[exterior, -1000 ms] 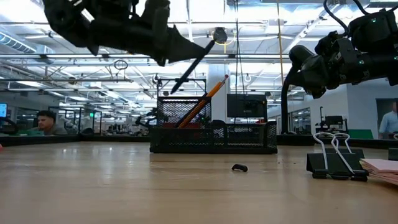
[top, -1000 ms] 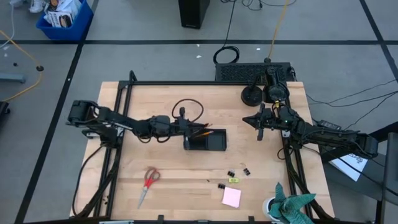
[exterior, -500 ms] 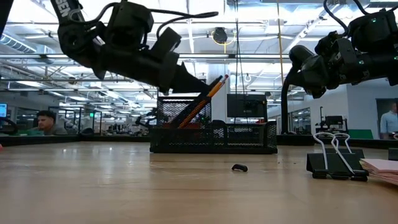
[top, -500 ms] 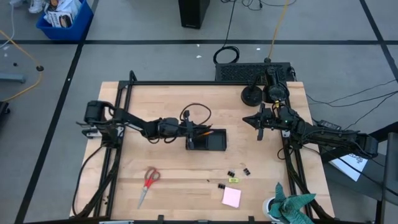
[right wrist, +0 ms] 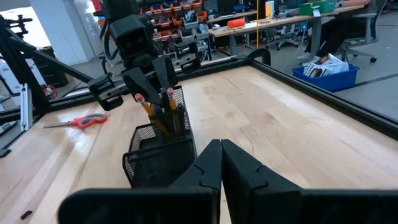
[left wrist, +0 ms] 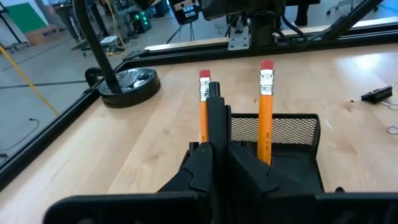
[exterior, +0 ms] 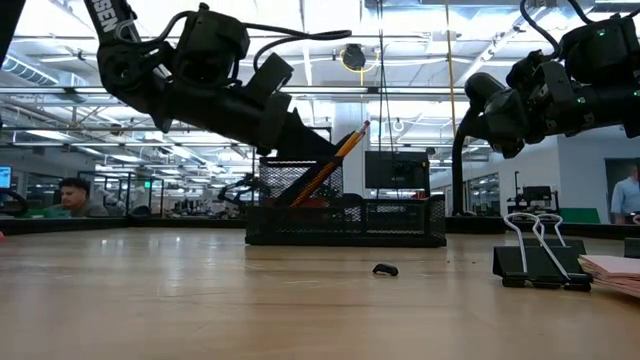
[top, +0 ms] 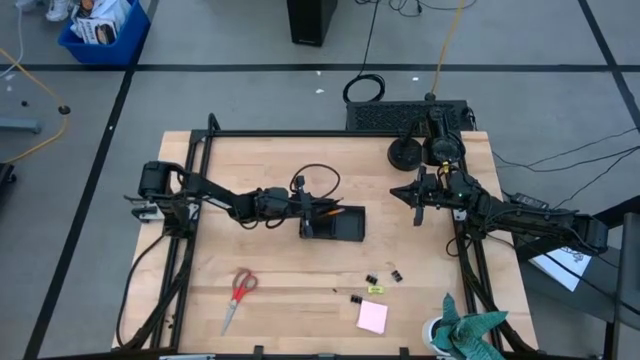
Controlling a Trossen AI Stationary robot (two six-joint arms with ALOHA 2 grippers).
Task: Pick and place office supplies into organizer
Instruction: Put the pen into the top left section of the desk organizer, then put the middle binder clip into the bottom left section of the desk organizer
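Observation:
The organizer (top: 335, 225) is a black mesh tray with a tall cup at its left end, standing mid-table. Two orange pencils (left wrist: 265, 106) stand in that cup, erasers up. My left gripper (left wrist: 216, 144) is at the cup's left side (exterior: 315, 150) and is shut on a black pen (left wrist: 215, 102) that stands between the pencils. My right gripper (right wrist: 221, 155) hangs shut and bare at the table's right (top: 418, 197). Red-handled scissors (top: 238, 293) lie flat near the front left. My left gripper pinches the black pen's upper part (left wrist: 215, 115) between its two fingers. The fingers come from the table's left, slanting a little downward, and lie across the pen. The pen's top sticks up past the fingers. Its lower end goes down into the cup, hidden by the gripper.
Black binder clips (top: 385, 276), a small yellow pad (top: 376, 290) and a pink sticky-note pad (top: 372, 317) lie front right of the organizer. A teal plant in a white pot sits at the front right corner. A round black base (top: 407, 153) stands far right. People sit beyond the table.
My left gripper has come down and toward the organizer with the pen. The pen first hung from the fingers, slanting down toward the cup. It now stands lowered into the cup beside the pencils.

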